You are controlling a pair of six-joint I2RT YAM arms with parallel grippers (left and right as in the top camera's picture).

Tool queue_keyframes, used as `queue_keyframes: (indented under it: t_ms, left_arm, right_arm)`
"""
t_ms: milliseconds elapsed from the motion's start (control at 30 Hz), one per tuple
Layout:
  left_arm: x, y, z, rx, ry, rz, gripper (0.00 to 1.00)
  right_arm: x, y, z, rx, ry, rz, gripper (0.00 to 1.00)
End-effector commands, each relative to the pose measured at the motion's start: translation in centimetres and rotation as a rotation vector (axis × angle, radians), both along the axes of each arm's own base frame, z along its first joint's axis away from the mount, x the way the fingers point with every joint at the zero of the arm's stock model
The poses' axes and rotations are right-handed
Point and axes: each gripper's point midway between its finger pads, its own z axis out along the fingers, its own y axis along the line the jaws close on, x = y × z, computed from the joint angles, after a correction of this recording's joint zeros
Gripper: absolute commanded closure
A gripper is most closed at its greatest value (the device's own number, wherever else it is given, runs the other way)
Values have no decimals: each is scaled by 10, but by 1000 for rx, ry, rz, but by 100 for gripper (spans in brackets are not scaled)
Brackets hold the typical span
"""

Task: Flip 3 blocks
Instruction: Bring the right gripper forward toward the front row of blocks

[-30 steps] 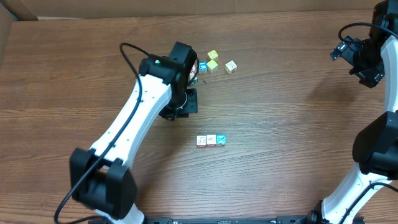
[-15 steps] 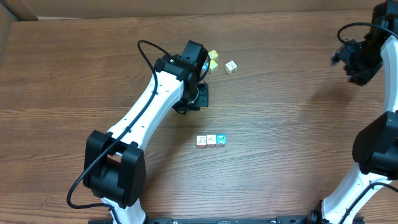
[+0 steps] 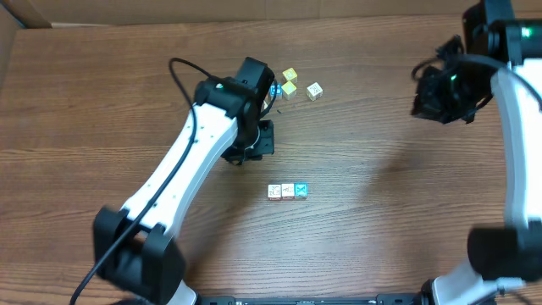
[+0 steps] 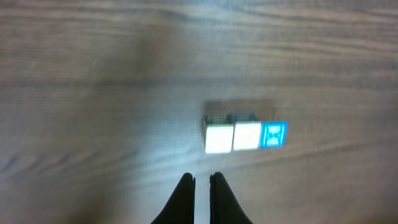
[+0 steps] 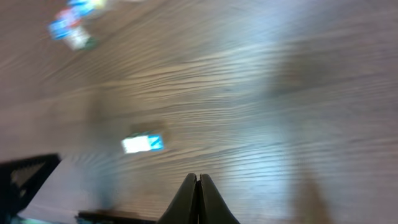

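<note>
The bench [image 3: 381, 237] carries the same layout as a second ago; the movement is all in the arms. The right arm [image 3: 515, 110] has swung in from the right edge toward the middle of the bench; the right gripper [image 5: 198, 180] has gone from wide apart to fingertips pressed together, with nothing between them. The left arm [image 3: 182, 169] drifted to the right and has come back over the middle; the left gripper [image 4: 200, 182] has its tips all but touching and is likewise empty. The blocks [image 3: 288, 191] have not stirred; they lie touching in a tight row about the middle of the bench, slightly toward its near edge. The blue-faced block [image 3: 301, 190] is at the row's right end; in the left wrist view the row lies just ahead of the fingertips. The loose cubes [image 3: 290, 87] sit apart near the far edge, beside the left wrist. My reading: no flip is under way; with both sets of jaws closed, either would have to reopen before gripping a block, unless a closed-tip push is meant.
</note>
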Motion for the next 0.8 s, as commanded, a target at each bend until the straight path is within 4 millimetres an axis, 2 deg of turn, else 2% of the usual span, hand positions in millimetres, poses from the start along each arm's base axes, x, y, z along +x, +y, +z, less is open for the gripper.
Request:
queue_keyframes:
  t_ms: [0, 100, 300, 433, 533, 600, 767]
  left_arm:
    - [-6, 18, 18, 55, -32, 60, 96]
    - [-15, 43, 11, 186, -6, 118, 96]
    - [-30, 46, -27, 199, 59, 121, 96]
    - [-33, 37, -54, 111, 91, 88, 96]
    - [-33, 38, -69, 43, 111, 87, 96]
    - [-29, 42, -77, -8, 109, 74, 96]
    - [-23, 37, -85, -198, 105, 16, 96]
  right_arm:
    - [-24, 18, 11, -13, -27, 22, 96]
    - [-37, 28, -9, -65, 12, -7, 96]
    - [-48, 68, -90, -61, 109, 8, 96]
    - [-59, 89, -139, -49, 139, 11, 96]
    - [-67, 100, -168, -42, 140, 5, 96]
    - [-69, 105, -181, -33, 132, -5, 96]
    - [-71, 107, -211, -10, 116, -56, 96]
